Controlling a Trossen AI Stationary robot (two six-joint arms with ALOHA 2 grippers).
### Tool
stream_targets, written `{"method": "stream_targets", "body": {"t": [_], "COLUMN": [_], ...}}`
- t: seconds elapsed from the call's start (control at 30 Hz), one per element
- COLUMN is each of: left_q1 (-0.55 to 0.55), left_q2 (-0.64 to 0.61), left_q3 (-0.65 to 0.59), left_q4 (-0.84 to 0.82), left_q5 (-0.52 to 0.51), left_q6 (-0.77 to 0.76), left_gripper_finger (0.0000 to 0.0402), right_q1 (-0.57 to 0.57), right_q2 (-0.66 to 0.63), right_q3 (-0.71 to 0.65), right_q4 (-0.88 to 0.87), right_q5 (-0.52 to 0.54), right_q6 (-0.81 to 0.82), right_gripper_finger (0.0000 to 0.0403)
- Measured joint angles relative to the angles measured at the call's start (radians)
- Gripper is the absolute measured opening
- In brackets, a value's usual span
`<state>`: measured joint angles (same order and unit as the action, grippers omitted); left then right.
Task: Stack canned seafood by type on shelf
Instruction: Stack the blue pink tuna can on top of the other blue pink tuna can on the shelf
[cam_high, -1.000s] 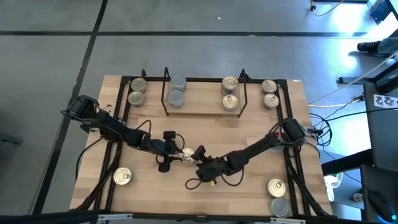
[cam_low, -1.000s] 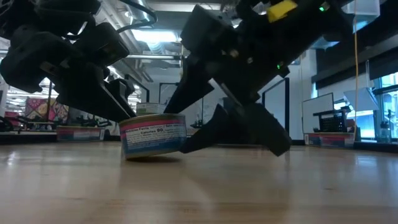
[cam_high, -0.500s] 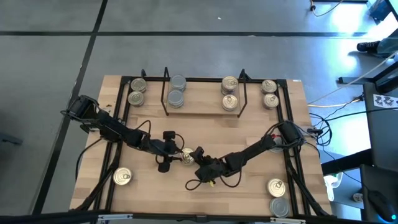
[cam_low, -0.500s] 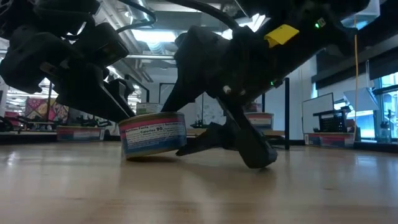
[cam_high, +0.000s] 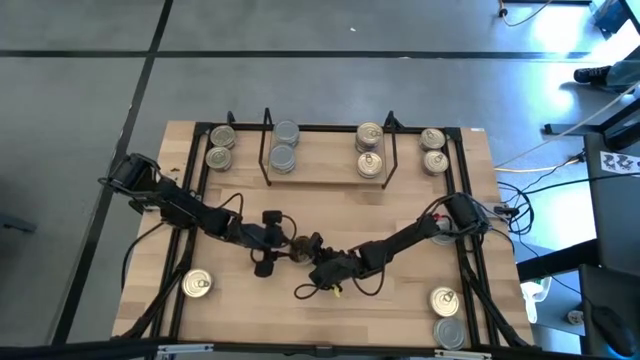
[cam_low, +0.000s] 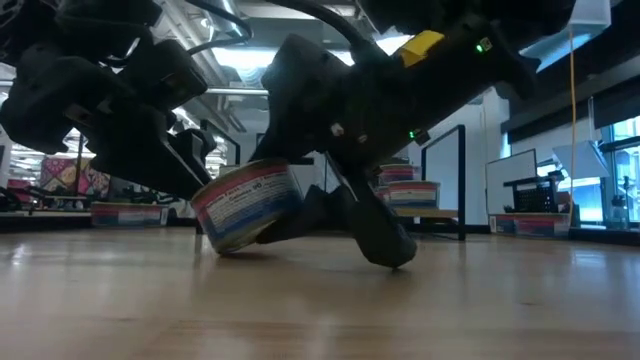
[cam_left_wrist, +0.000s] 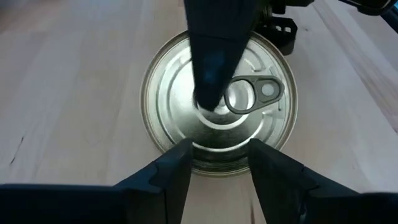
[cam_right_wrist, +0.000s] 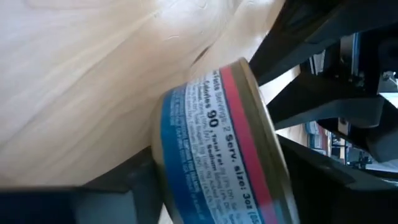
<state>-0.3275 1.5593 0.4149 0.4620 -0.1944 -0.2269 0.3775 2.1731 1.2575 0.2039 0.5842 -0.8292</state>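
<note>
We reach both arms low toward the middle of the desk, where they meet. Our left arm stretches in from the desk's left edge, its left claw (cam_high: 283, 246) with fingers (cam_left_wrist: 174, 177) spread and pressed on a can (cam_low: 245, 205). Our right arm bends in from the right edge, its right claw (cam_high: 312, 246) down at the desk, fingers spread against the same tilted can.

Pull-ring tin (cam_low: 247, 205) tilted, one edge lifted off tabletop; stacked tins (cam_high: 284, 146) on shelf (cam_high: 325, 170).
</note>
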Motion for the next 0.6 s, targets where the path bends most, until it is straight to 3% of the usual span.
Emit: {"method": "stream_targets", "body": {"t": [0.13, 0.37, 0.6], "left_q1": [0.002, 0.002, -0.011], "left_q2": [-0.004, -0.018, -0.175], "left_q3": [0.0, 0.0, -0.006], "left_q4": [0.005, 0.004, -0.156], "left_q5": [-0.019, -0.031, -0.009], "left_q6": [-0.005, -0.009, -0.037], "left_gripper_finger": [0.0159, 0.0159, 0.0159], "right_q1": [0.004, 0.036, 0.057], "right_q2": [0.0, -0.001, -0.072], "right_q3": [-0.002, 0.011, 0.013], "right_q4": [0.001, -0.003, -0.107], "right_q5": [0.014, 0.087, 0.13], "right_q6": [0.009, 0.04, 0.187], "right_gripper_finger": [0.0196, 0.0189, 0.0189]}}
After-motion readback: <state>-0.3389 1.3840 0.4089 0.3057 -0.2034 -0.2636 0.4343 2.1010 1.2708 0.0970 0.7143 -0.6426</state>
